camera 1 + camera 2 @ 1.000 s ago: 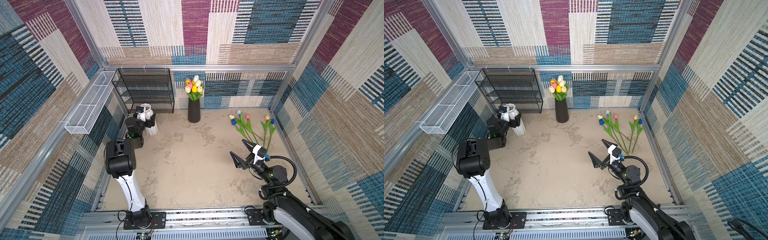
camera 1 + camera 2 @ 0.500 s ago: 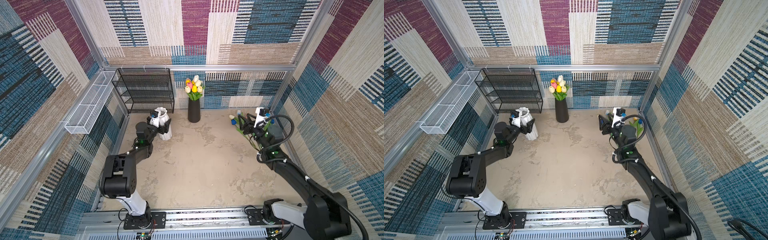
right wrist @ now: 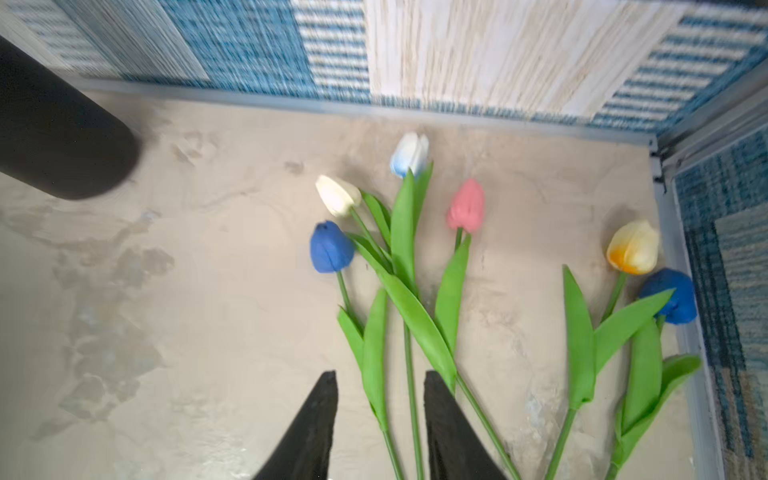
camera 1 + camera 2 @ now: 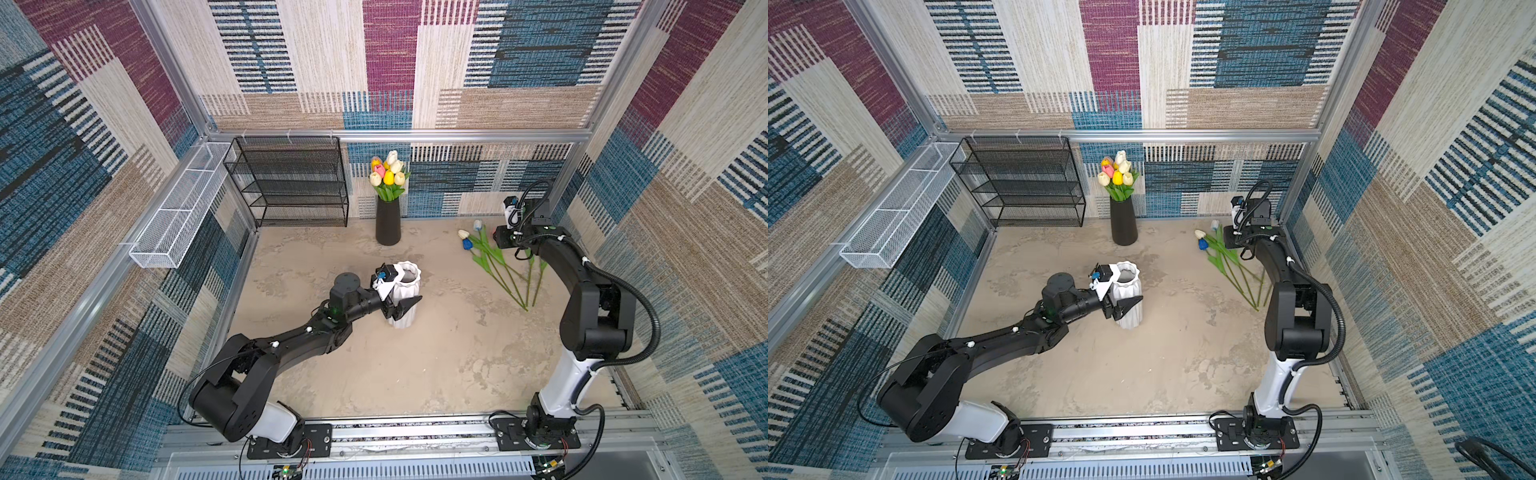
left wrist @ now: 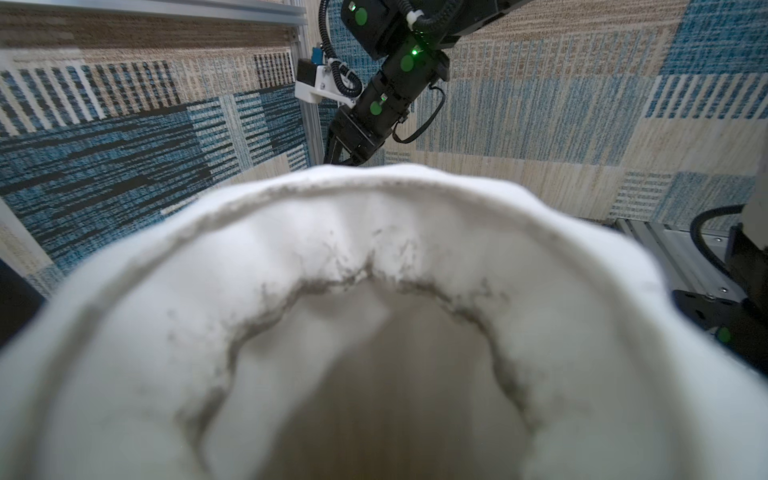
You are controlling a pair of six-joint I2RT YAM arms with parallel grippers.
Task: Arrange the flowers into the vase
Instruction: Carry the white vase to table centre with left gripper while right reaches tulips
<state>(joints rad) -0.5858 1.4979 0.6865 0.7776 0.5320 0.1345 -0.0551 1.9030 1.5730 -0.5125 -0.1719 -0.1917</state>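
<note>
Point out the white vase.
In both top views the white vase is near the floor's middle, between the left gripper's fingers, in front of the black vase.

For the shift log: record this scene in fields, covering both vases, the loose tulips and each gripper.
white vase: centre of the table, no flowers inside, clasped by the left gripper
black vase: at the back, holding a bunch of tulips
loose tulips: six, lying flat at the table's right rear
right gripper: over their stems, jaws apart, a stem between them
</note>
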